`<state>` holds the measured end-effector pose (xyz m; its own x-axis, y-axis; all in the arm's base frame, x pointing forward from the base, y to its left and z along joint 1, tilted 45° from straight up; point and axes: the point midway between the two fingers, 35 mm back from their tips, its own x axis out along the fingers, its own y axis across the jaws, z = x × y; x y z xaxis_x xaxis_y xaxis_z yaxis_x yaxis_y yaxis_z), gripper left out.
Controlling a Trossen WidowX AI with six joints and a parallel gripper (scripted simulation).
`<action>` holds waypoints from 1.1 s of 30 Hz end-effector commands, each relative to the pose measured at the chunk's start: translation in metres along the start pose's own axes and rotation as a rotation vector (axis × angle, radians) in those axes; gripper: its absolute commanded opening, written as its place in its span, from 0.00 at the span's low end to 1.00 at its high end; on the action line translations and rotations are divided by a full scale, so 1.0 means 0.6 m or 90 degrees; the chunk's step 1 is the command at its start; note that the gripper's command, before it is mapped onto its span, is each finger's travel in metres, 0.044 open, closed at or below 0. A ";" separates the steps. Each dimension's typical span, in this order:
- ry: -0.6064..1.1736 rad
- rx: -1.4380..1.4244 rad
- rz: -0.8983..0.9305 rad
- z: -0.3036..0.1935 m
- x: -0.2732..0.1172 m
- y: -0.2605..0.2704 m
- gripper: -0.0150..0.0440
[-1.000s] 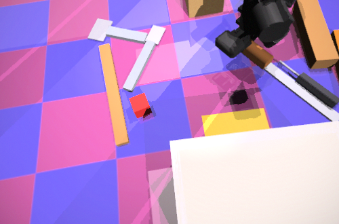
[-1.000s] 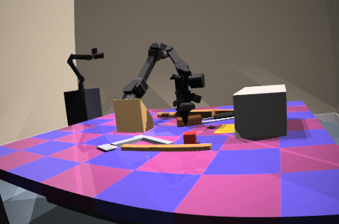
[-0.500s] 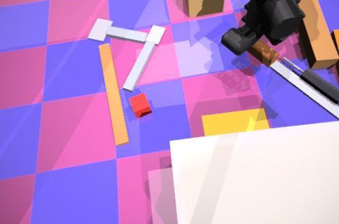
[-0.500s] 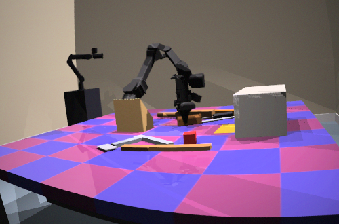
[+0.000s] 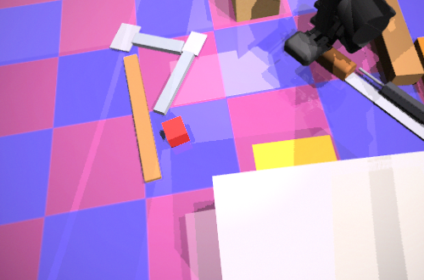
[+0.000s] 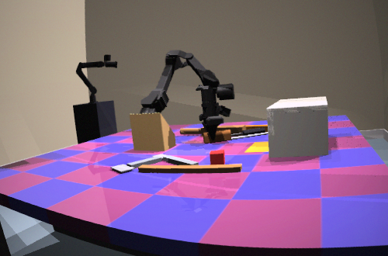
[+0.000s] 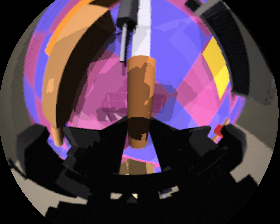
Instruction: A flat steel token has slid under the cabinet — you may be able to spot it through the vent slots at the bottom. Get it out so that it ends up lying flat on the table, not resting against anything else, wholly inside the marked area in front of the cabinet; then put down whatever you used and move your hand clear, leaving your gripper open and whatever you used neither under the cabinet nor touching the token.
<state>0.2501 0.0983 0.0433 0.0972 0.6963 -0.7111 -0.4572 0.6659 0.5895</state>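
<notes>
"Brown handle (image 5: 339, 64) (image 6: 223, 135) (image 7: 141, 82) pinched in the hand (image 5: 317, 54) (image 6: 211, 137) (image 7: 138, 118), and the long pale blade (image 5: 383, 107) (image 6: 237, 136) (image 7: 142, 37) runs out ahead! Why hold that end?"

"Reach, I'd say: fingers at the grip, blade left for the low gap. And the steel token?"

"Out of sight; the task puts it under the white cabinet (image 5: 288, 221) (image 6: 299, 132), toward the right edge of the surface (image 5: 97, 157) (image 6: 287, 217) (image 7: 172, 62) in the exterior view."

"Yellow marked area (image 5: 297, 153) (image 6: 258, 147) (image 7: 217, 65) right in front, so a pull outward should serve!"

"Careful, the dark-handled tool (image 5: 404, 101) (image 6: 254, 132) (image 7: 127, 14) lies close alongside the blade. A sideways swing could drag it."

"And the red block (image 5: 175, 131) (image 6: 217, 157) (image 7: 218, 130)?"

"Well apart, nearer the surface's front edge in that view. Leave it there!"
</notes>
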 end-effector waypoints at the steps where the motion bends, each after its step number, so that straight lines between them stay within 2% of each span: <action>1: -0.003 -0.008 0.001 0.004 -0.001 0.011 0.25; 33: -0.003 -0.008 0.001 0.008 -0.001 0.026 0.25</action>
<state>0.2477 0.1068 0.0516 0.0983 0.6959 -0.7113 -0.4561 0.6668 0.5894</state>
